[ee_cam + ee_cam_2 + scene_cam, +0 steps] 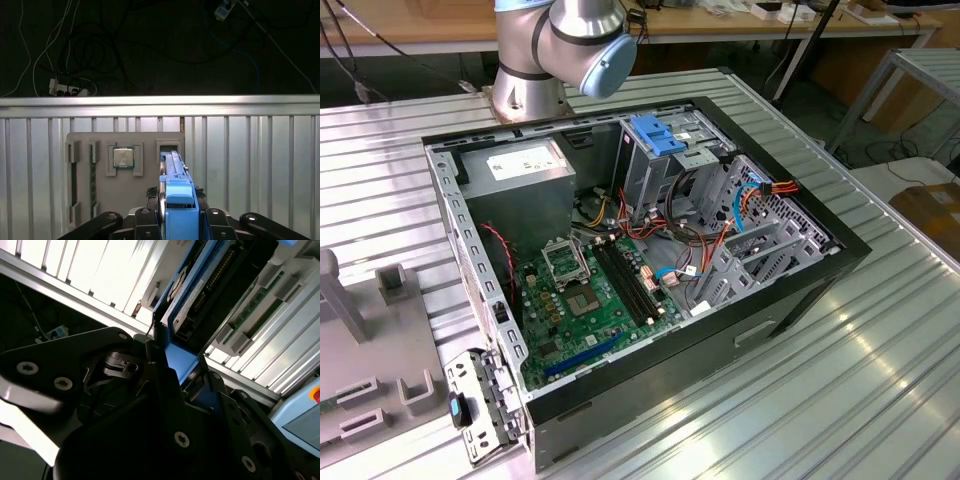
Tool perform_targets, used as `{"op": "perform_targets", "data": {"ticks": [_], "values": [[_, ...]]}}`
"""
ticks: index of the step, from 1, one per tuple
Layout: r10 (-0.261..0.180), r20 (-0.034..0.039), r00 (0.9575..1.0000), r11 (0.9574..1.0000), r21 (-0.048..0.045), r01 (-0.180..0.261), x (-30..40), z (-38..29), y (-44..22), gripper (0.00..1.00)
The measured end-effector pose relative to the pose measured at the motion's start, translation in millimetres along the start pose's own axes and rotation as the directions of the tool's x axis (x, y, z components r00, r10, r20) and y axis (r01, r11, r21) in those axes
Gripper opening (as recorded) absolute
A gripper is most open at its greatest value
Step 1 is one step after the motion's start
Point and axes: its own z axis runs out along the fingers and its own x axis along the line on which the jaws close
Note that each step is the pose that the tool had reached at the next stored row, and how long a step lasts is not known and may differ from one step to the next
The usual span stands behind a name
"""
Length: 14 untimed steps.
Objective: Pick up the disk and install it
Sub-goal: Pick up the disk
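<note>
In both wrist views my gripper (177, 214) (184, 371) is shut on the disk. The disk (172, 167) stands on edge, a grey drive in a bright blue carrier rail. Its blue end (178, 196) sits between the black fingers (212, 216). In the second wrist view the disk's labelled face and blue rail (186, 287) run away from the fingers (159, 365). The disk is held up above the grey parts tray (150, 190).
The tray holds a processor (123, 157) and memory sticks (92, 172) on the ribbed metal table (250, 160). The exterior view shows the open computer case (800, 290) with its motherboard (590, 300), a tall grey cage with a blue latch (660, 135), and the arm's base (555, 50) behind it.
</note>
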Motion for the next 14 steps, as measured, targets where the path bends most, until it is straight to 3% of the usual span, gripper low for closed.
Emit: {"op": "perform_targets", "data": {"ticks": [14], "values": [[0.000,0.0000,1.0000,1.0000,0.0000,0.000,0.2,-22.9,-0.2,0.37]]}}
